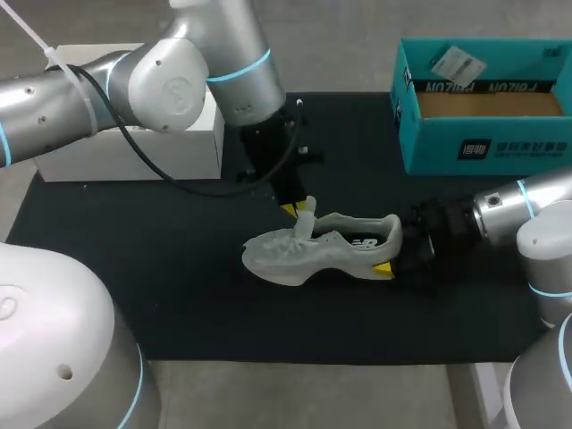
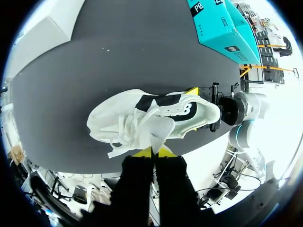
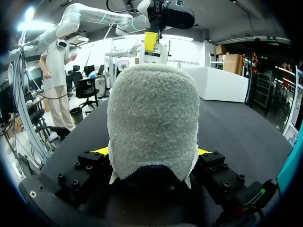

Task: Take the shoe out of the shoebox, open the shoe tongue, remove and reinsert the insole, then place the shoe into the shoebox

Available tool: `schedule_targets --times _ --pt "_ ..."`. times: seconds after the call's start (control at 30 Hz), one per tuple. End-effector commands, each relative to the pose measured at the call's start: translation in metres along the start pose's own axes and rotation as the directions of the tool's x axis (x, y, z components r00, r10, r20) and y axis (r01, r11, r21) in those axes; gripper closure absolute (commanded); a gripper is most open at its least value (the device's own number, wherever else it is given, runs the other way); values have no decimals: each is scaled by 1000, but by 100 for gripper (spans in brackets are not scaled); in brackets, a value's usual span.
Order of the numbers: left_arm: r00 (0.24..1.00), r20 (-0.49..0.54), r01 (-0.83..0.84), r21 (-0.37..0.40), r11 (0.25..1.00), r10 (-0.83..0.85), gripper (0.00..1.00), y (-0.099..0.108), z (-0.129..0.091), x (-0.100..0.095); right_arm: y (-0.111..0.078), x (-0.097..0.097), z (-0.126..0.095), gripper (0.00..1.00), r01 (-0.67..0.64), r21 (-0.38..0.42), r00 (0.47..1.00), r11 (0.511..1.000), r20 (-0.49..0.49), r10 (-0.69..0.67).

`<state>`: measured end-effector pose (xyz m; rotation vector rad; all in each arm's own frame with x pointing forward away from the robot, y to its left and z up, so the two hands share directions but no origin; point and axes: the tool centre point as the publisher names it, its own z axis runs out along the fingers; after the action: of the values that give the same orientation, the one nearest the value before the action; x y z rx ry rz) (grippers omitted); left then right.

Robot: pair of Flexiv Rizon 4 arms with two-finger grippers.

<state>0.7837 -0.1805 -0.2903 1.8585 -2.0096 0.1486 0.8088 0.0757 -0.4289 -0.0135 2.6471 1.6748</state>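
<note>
A pale grey-white shoe (image 1: 331, 250) stands upright on the black mat, toe towards my left. My left gripper (image 1: 299, 210) comes down from behind it and is shut on the raised tongue (image 1: 307, 219). In the left wrist view, the yellow fingertips (image 2: 142, 152) pinch the tongue (image 2: 158, 130) above the shoe (image 2: 142, 113). My right gripper (image 1: 389, 250) holds the heel end. The right wrist view shows the fuzzy heel (image 3: 151, 113) filling the gap in the gripper (image 3: 152, 151), with a yellow tip touching each side. The teal shoebox (image 1: 483, 107) stands open at the back right.
A white box (image 1: 134, 143) sits at the back left of the black mat (image 1: 179, 295), under my left arm. A small paper packet (image 1: 458, 63) lies in the shoebox. Bare mat stretches in front of the shoe.
</note>
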Motion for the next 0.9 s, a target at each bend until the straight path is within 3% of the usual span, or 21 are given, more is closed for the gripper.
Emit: schedule_targets --times 0.03,0.43,0.53,0.83,0.9 --pt "997 -73 10 20 1000 -8 100 9 -3 -13 -1 0 2 100 0 2 1000 1000 2 0" --pt "988 -38 151 40 988 -149 100 5 10 -50 -1 0 2 100 0 2 1000 1000 2 0" --pt "983 13 180 62 982 -181 100 3 14 -55 -1 0 2 100 0 2 1000 1000 2 0" --pt "972 23 234 50 971 -235 100 1 21 -65 -1 0 2 100 0 2 1000 1000 2 0" --pt "974 18 223 37 974 -224 56 0 22 -65 -1 0 2 100 0 2 1000 1000 2 0"
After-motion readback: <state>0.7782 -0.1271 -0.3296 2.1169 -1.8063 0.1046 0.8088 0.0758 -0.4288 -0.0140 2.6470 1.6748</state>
